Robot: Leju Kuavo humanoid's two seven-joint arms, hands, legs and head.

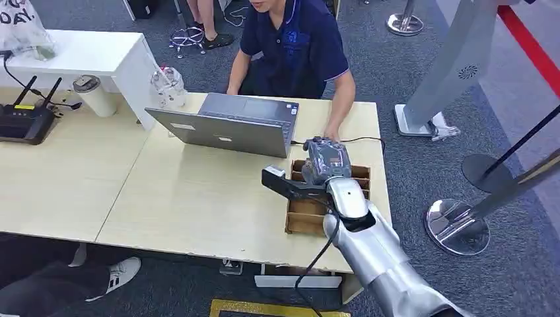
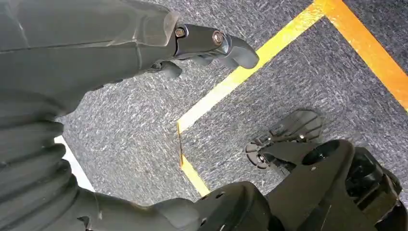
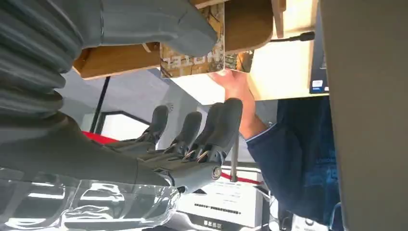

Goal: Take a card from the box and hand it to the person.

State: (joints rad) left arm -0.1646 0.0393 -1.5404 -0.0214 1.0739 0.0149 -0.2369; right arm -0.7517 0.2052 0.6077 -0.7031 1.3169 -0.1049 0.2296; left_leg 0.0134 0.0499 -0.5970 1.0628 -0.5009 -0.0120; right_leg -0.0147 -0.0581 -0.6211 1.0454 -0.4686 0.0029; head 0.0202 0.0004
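Right hand (image 1: pixel 325 160) over the box (image 1: pixel 305 214) on the worktop (image 1: pixel 198 198).
Its thumb seems to rest on a card (image 3: pixel 192 48) there, fingers (image 3: pixel 211 130) spread; the person's hand (image 3: pixel 235 84) touches the card's far edge.

Silver right arm (image 1: pixel 380 254), black cable, grey ribbed right hand (image 1: pixel 325 160)

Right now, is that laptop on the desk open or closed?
Open. In the head view the laptop has its lid raised with the grey back facing the robot, and the person sits behind it, facing the screen side.
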